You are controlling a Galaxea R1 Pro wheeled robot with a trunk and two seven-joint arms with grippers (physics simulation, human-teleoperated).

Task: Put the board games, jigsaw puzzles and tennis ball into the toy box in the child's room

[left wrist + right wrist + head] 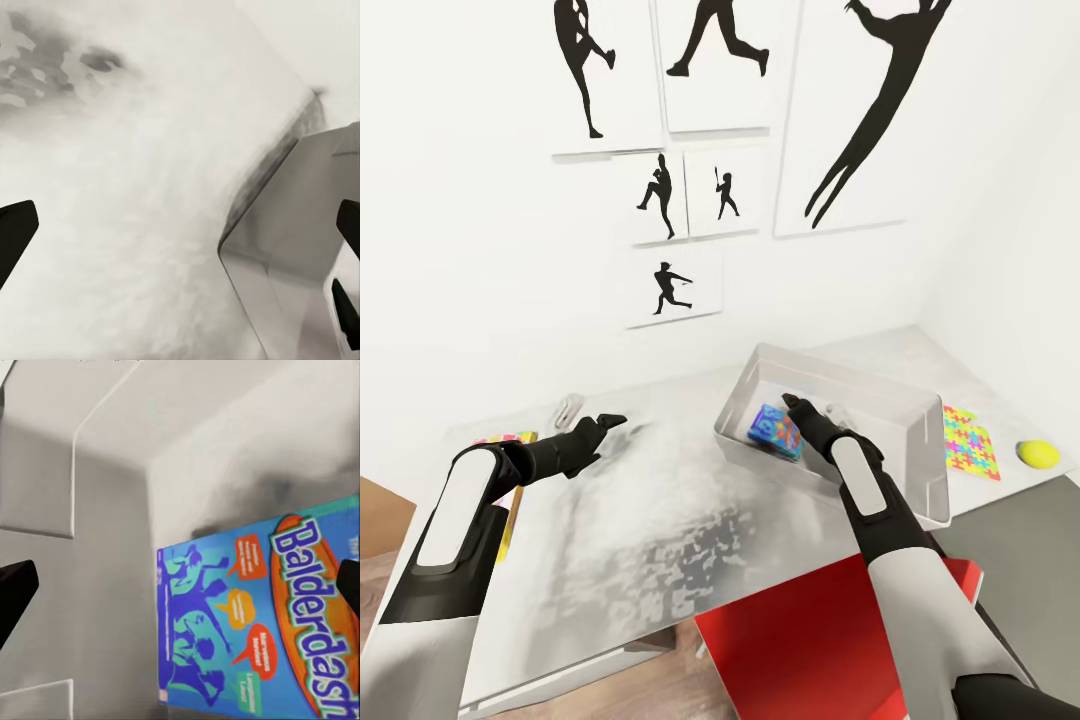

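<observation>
The light grey toy box (920, 420) stands on the marbled table (660, 520), right of centre. A small blue board game (774, 431) printed "Balderdash" (247, 615) lies flat on its floor. My right gripper (794, 404) hangs over that box inside the bin, open and apart from it, its dark fingertips (15, 592) spread wide. My left gripper (608, 422) hovers open over bare tabletop left of the bin, whose outer corner (292, 225) faces it. A jigsaw puzzle (970, 443) and the tennis ball (1038, 454) lie right of the bin. A colourful flat piece (510, 437) shows partly behind my left arm.
A red chair (830, 640) stands at the table's front edge under my right arm. A small pale object (568, 408) lies near the wall beyond my left gripper. White walls with black athlete prints (660, 290) close the back and right. Wood floor (385, 560) shows at left.
</observation>
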